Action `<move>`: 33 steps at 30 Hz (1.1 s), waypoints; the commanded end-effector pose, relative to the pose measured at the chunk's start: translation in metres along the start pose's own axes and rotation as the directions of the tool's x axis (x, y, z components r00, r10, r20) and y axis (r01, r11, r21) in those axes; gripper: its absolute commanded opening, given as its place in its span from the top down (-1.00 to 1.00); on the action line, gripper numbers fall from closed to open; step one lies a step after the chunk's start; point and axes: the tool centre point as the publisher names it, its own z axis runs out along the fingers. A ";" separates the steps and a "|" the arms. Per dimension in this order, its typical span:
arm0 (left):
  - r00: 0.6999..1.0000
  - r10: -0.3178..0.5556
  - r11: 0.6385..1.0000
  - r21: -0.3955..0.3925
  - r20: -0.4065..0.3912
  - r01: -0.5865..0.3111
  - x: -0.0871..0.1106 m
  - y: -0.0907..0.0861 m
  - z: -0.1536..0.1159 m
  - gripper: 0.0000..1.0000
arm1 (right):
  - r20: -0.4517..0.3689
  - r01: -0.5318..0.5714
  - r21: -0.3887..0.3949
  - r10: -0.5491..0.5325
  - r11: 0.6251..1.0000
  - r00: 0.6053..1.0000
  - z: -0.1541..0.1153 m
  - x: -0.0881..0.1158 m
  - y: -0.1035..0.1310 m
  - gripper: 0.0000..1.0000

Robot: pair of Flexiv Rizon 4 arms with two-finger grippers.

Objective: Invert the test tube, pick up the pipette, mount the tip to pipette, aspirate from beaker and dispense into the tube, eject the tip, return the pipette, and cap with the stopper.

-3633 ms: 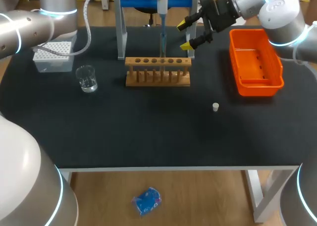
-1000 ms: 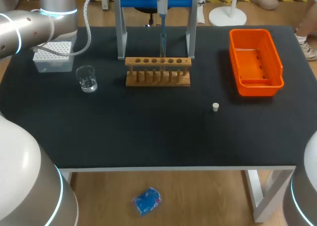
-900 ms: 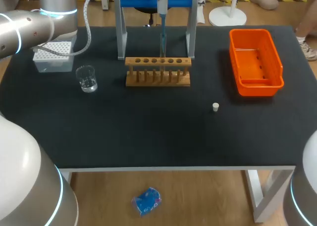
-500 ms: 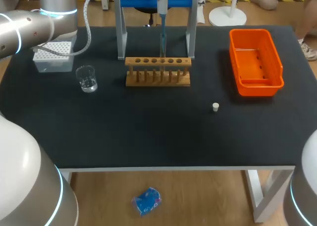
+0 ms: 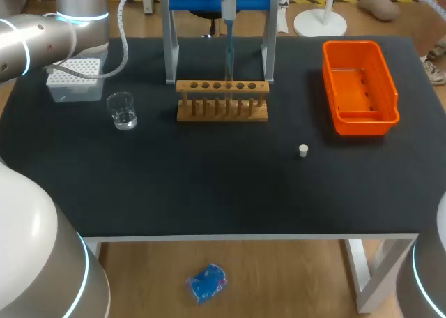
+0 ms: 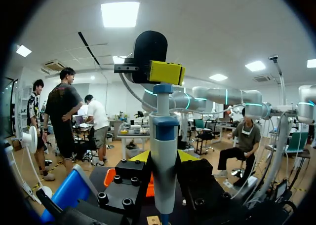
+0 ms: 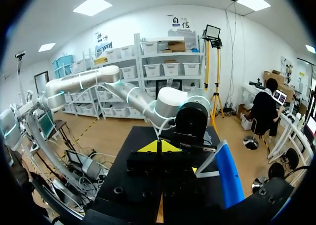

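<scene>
Leftward, the tip box (image 5: 73, 79) and beaker (image 5: 122, 111) sit close together; my left pincer (image 6: 163, 157) grips the pipette (image 6: 163, 136) upright above the rack (image 5: 221, 100); the stopper (image 5: 303, 150) lies on the desk (image 5: 209, 182); my right pincer (image 7: 158, 146) is closed, empty.

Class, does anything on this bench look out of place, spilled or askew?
Only the white stopper lies loose on the table, apart from the rack. The pipette stands upright above the rack; nothing looks spilled.

The right hand (image 7: 158, 146) has pulled away from the rack (image 5: 221, 100).
</scene>
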 end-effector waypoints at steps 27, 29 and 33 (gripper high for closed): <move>1.000 0.000 1.000 0.000 -0.002 0.000 -0.001 0.000 0.000 1.00 | -0.006 0.002 0.003 -0.002 1.000 1.000 0.005 -0.004 -0.007 1.00; 1.000 0.000 1.000 0.000 -0.002 0.000 -0.001 0.000 0.000 1.00 | -0.005 0.004 0.003 -0.004 1.000 1.000 0.004 -0.004 -0.005 1.00; 1.000 0.000 1.000 0.000 -0.002 0.000 -0.001 0.000 0.000 1.00 | -0.003 0.022 -0.003 -0.022 1.000 1.000 0.003 -0.004 0.001 1.00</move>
